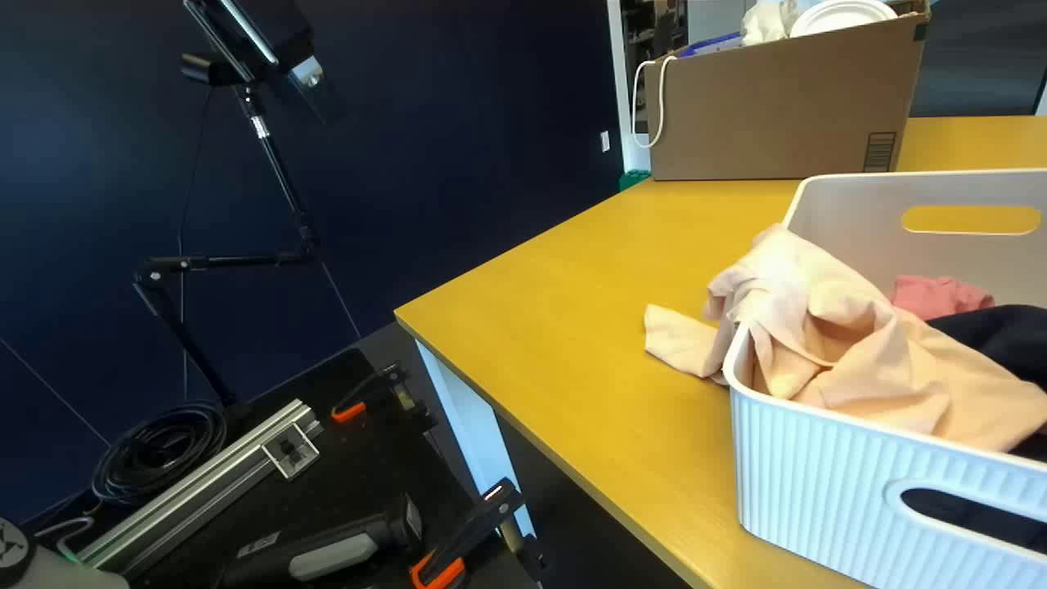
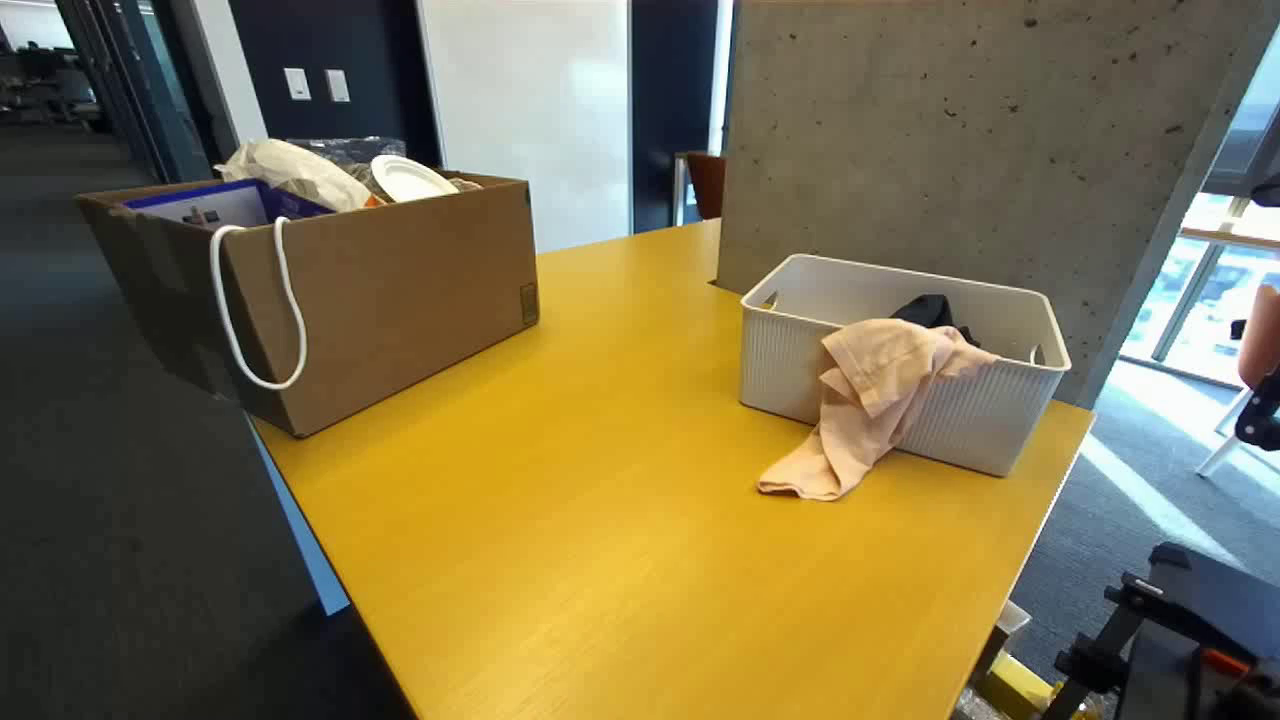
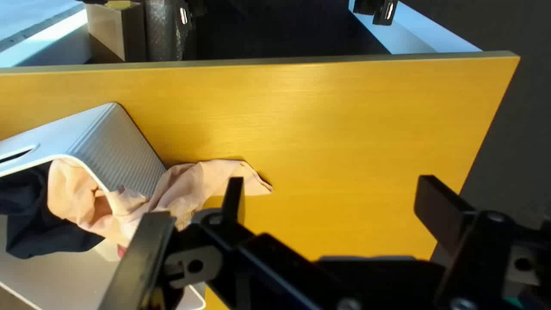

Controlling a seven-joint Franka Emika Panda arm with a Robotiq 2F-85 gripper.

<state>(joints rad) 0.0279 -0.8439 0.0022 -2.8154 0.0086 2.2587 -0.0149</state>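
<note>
My gripper (image 3: 331, 189) is open with nothing between its fingers, above the yellow table in the wrist view. It shows in the first exterior view but not the second. A peach cloth (image 3: 202, 178) lies nearest, below and beside the left finger, apart from it as far as I can tell. The cloth hangs over the rim of a white ribbed basket, one end on the table, in both exterior views (image 1: 859, 343) (image 2: 870, 390). The basket (image 1: 818, 483) also shows in an exterior view (image 2: 970, 420) and the wrist view (image 3: 122, 150). Inside are a black cloth (image 3: 38, 219) and a pink cloth (image 1: 941, 296).
A cardboard box (image 2: 420, 290) with packed items stands on the yellow table (image 2: 600, 520). A concrete pillar (image 2: 960, 150) rises behind the basket. A black surface beside the table bears an aluminium profile (image 1: 204, 483), coiled cable (image 1: 159, 450), orange-black clamps (image 1: 470, 540) and a jointed stand (image 1: 282, 172).
</note>
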